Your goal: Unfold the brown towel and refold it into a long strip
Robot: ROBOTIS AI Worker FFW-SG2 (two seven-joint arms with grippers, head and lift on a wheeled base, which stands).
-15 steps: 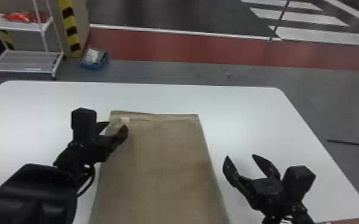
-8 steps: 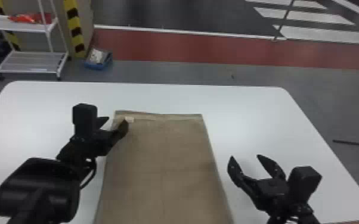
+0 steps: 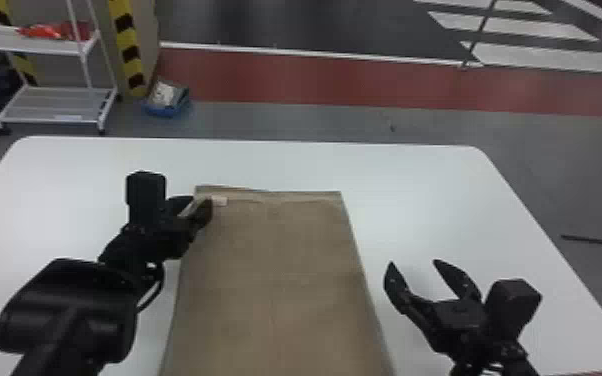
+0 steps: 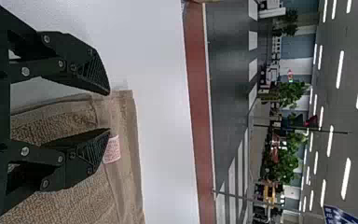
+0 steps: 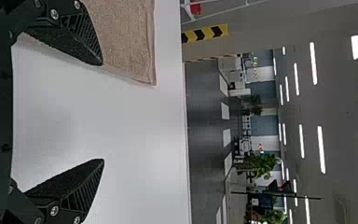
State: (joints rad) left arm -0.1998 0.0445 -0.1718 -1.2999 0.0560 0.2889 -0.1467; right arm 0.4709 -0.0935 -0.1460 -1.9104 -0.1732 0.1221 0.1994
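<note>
Slanting to brown towel's (image 3: 275, 280) far left corner, left gripper (image 3: 199, 201), fingers apart, right gripper (image 3: 414, 264) beside towel, fingers spread.

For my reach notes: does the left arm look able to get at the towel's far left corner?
Probably yes: the left gripper is open right by that corner, astride the left edge of the towel, and nothing seems to stand in its way.

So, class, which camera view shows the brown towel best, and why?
The head view: it takes in the brown towel's two far corners and much of both long sides. The left wrist view shows its far left corner and pale tag closer up; the right wrist view shows its far right corner.
</note>
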